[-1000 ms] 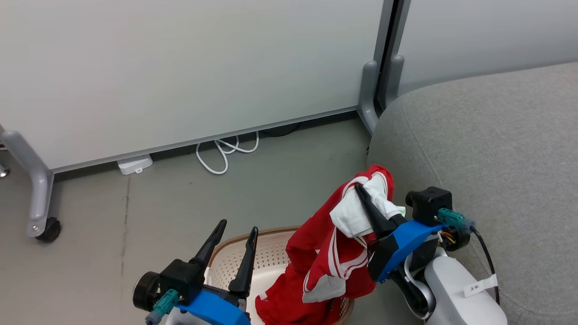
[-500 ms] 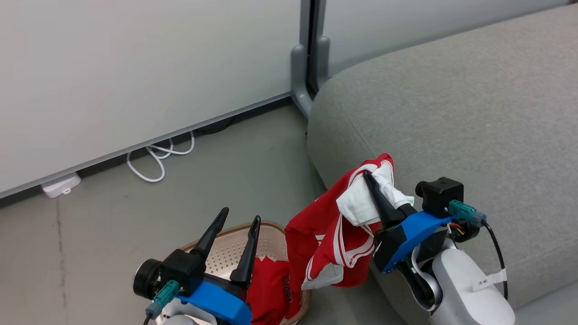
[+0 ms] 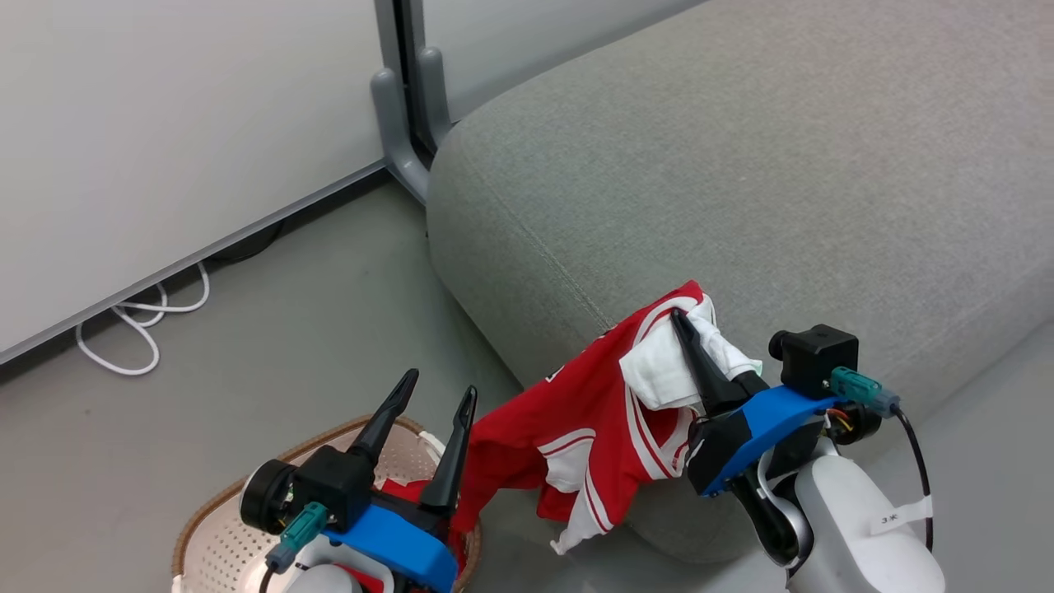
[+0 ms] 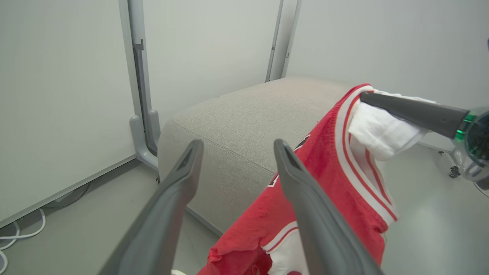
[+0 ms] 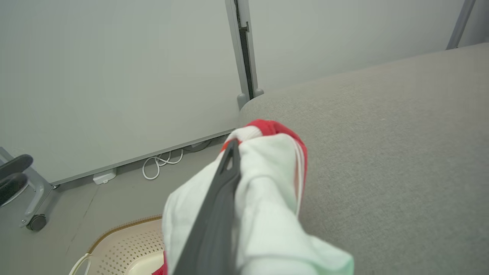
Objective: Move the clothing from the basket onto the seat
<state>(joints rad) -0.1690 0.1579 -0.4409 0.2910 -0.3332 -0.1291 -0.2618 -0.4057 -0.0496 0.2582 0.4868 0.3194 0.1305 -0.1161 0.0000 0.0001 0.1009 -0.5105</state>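
Head view: right gripper [image 3: 690, 342] clamps a bunched red-and-white sports garment [image 3: 589, 403], lifted at the corner of the large light grey fabric seat [image 3: 741, 165]. Its tail trails toward the cream perforated plastic basket [image 3: 216, 506]. The left gripper [image 3: 440, 384] is spread, empty, above the basket. Left wrist view: garment hangs beside the seat edge. Right wrist view: white fabric wraps the closed jaws.

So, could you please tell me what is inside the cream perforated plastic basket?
Red fabric shows inside the basket, behind the left gripper, which covers that side, so how much lies there is hidden.
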